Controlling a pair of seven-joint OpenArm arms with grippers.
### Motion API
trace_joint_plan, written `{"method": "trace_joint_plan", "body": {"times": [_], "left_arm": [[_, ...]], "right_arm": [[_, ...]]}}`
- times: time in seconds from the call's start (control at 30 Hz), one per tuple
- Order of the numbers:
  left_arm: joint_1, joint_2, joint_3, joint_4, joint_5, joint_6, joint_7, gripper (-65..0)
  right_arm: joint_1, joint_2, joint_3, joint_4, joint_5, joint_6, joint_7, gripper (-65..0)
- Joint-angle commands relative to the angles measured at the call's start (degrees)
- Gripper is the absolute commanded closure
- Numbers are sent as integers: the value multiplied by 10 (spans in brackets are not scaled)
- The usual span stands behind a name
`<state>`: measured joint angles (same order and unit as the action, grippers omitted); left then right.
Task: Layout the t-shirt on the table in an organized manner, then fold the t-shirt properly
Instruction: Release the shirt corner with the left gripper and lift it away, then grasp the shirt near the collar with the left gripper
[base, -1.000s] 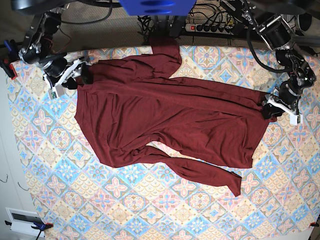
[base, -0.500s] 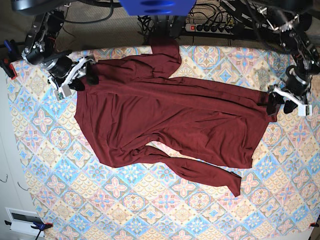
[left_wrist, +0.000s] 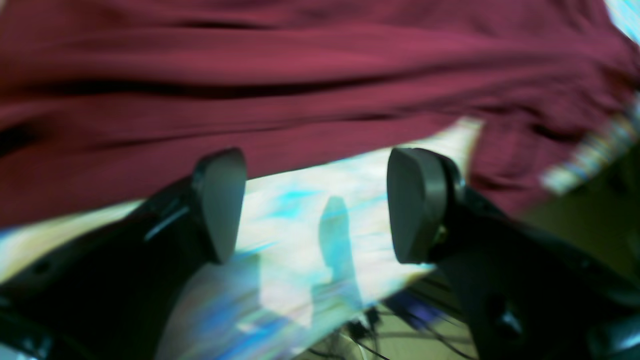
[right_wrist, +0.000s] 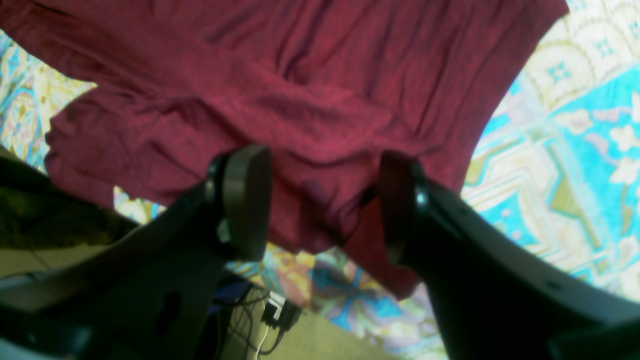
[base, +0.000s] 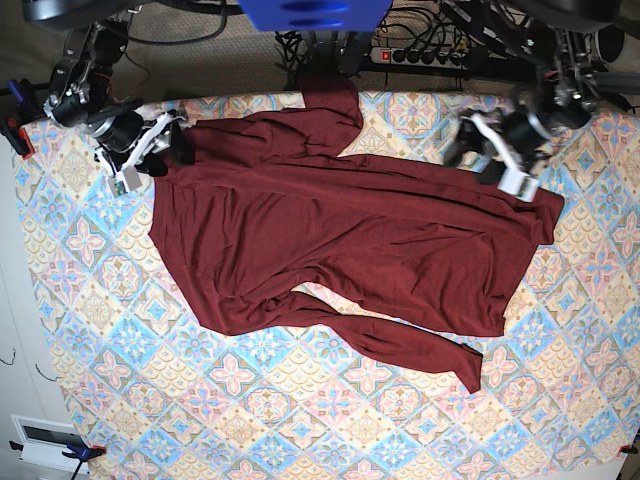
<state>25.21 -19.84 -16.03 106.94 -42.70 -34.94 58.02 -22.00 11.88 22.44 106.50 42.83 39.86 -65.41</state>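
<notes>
The dark maroon long-sleeved jersey t-shirt (base: 340, 245) is lying spread but crooked across the table under its pastel diamond-tiled floral cloth (base: 300, 420), one sleeve trailing toward the near edge, the other bunching at the far edge. The right gripper (right_wrist: 320, 200) is hovering over the hem corner, jaws apart, gripping nothing. The left gripper (left_wrist: 315, 205) is hanging released above bare cloth beside the fabric edge. Likely still laying out: each sleeve probably needs pulling straight before any fold.
</notes>
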Motion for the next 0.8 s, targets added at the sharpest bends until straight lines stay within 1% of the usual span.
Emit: {"method": "trace_joint_plan", "body": {"times": [0.0,0.23,0.4,0.57,0.77], "left_arm": [[-1,-8,17,11,-10,-2,-14,-433],[-2,-10,152,11,46,-2,-14,-433],[-6,-10,199,11,75,-2,-13,-433],[-12,-8,247,-1,124,-2,-14,-433],[-49,-7,296,-74,129,-1,-15,-432]], "right_arm": [[9,8,4,9,13,1,13,-322],[9,9,4,9,13,1,13,-322],[10,9,4,9,13,1,13,-322],[10,9,4,9,13,1,13,-322],[10,9,4,9,13,1,13,-322]]}}
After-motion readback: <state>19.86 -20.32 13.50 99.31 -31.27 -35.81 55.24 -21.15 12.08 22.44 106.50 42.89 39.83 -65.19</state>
